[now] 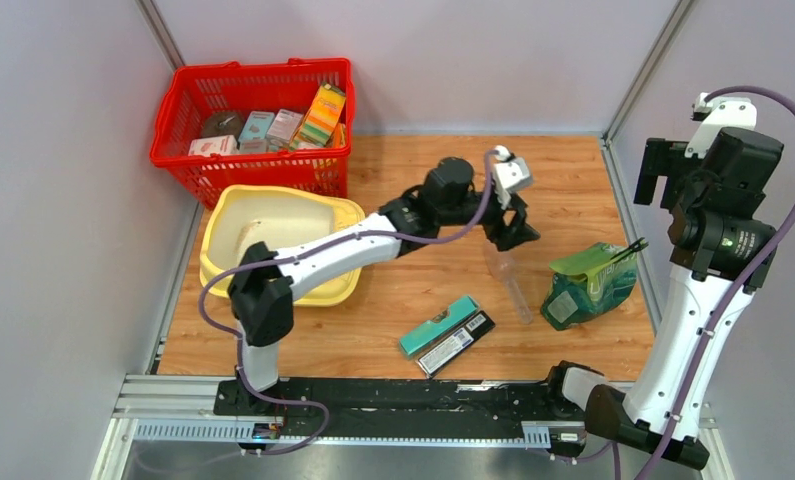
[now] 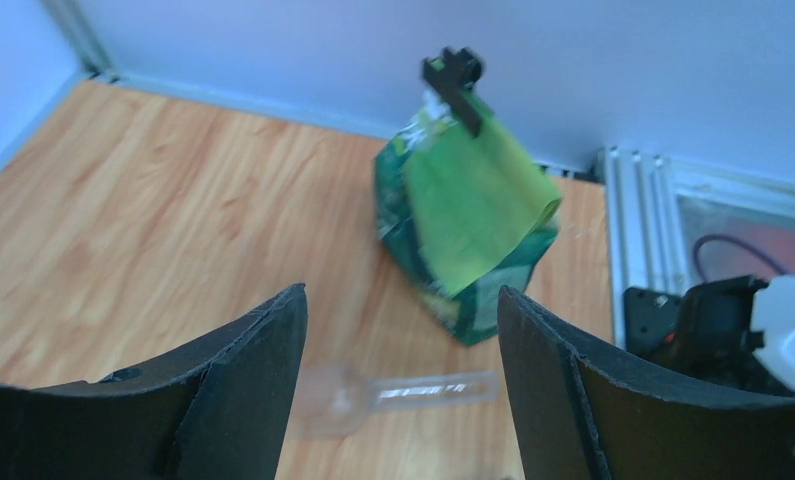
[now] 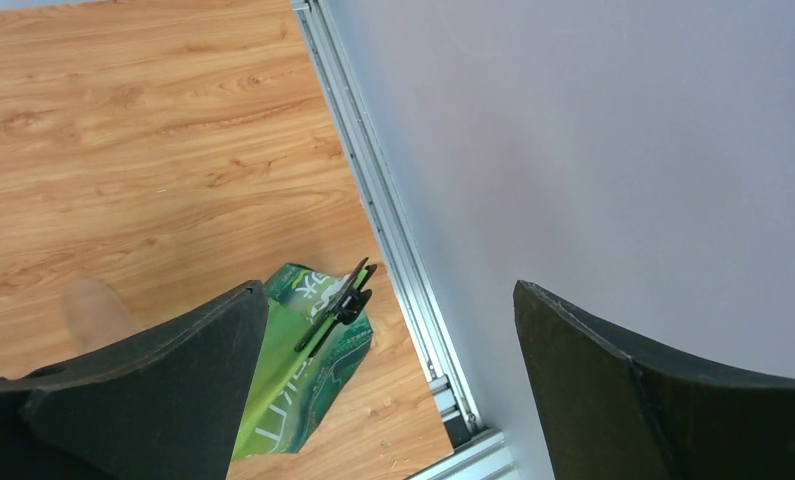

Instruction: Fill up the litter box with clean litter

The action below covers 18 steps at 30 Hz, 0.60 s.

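**Desk:** What does the overhead view show?

**Operator:** My left gripper (image 2: 399,296) hangs spread wide over the middle of the table, holding nothing. The translucent scoop (image 2: 393,392) lies flat on the wood just below and between the fingers. My right gripper (image 3: 389,290), also parted and empty, is raised by the right wall, looking down on the green bag (image 1: 588,285).

**Desk:** And the litter?

**Operator:** I see no granules. The bag stands upright, near the scoop's far end, its folded top pinched by a black clip (image 2: 453,75), so I judge the clean litter is inside it. The litter box (image 1: 323,200) sits well apart at the far left, in front of the red basket (image 1: 253,110), and its cream floor looks bare, though my own arm hides the near part.

**Desk:** So the step in hand?

**Operator:** Reaching for the green bag, as I read it. I'd reach across and close on the bag, not the scoop. The clear plastic is blurred in the wrist view, so I can't be sure where the scoop's edges are, and I'd go slowly. The fingers should straddle the bag squarely so it doesn't tip. I'd also keep off the scoop, since a nudge could shift it.
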Each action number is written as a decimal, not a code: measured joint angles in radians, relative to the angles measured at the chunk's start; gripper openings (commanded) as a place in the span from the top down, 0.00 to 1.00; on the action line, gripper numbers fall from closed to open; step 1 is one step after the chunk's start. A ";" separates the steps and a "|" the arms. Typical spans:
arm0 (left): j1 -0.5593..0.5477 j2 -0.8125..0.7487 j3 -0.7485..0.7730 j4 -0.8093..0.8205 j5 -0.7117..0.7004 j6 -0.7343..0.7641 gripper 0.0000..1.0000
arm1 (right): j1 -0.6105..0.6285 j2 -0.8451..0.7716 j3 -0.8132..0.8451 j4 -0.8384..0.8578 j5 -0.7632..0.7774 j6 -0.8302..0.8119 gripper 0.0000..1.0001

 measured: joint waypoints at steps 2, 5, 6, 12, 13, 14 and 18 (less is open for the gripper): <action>-0.057 0.061 0.035 0.054 -0.023 -0.024 0.23 | 0.000 -0.002 0.001 0.002 -0.003 0.016 0.00; -0.136 0.146 0.093 0.137 -0.067 -0.049 0.21 | 0.000 -0.013 -0.029 0.008 -0.020 0.029 0.00; -0.154 0.171 0.111 0.159 -0.083 -0.057 0.21 | 0.000 -0.016 -0.039 0.008 -0.027 0.031 0.00; -0.222 0.306 0.250 0.223 -0.146 -0.103 0.23 | 0.000 -0.036 -0.066 0.002 -0.062 0.046 0.00; -0.223 0.328 0.276 0.228 -0.149 -0.110 0.23 | 0.000 -0.039 -0.066 0.002 -0.065 0.047 0.00; -0.222 0.353 0.302 0.233 -0.152 -0.116 0.24 | 0.001 -0.042 -0.066 0.002 -0.066 0.049 0.00; -0.222 0.425 0.345 0.252 -0.155 -0.143 0.28 | 0.013 -0.051 -0.074 0.008 -0.069 0.053 0.00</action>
